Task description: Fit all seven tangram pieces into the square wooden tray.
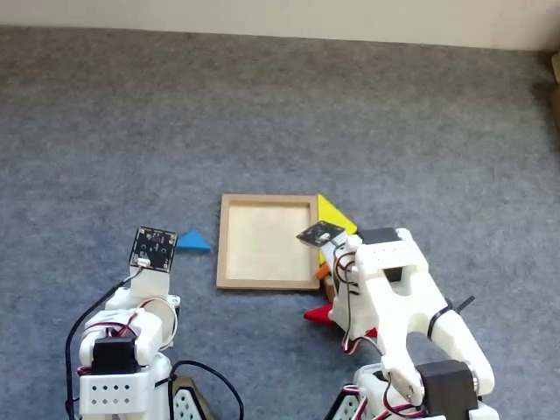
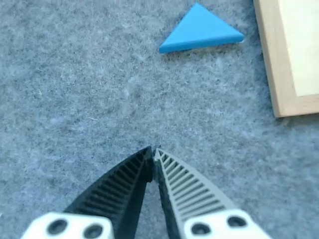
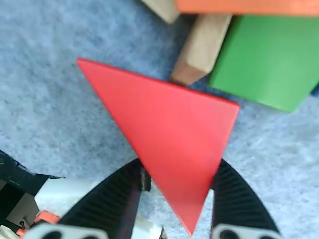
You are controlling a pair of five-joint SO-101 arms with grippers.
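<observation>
Up close, right hand (image 3: 180, 172) clasps red triangle (image 3: 169, 129), left hand (image 2: 153, 152) clenched near blue triangle (image 2: 199, 32)

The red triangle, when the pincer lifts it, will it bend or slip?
Probably stiff: the red triangle shows straight edges and a flat face. It may slip, since the right pincer meets two slanting edges that narrow toward a tip. Flat, so it should not roll.

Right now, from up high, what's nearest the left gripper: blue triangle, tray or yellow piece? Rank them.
1. Blue triangle, close by the left gripper.
2. Tray, past the triangle.
3. Yellow piece, at the tray's far side.
</observation>
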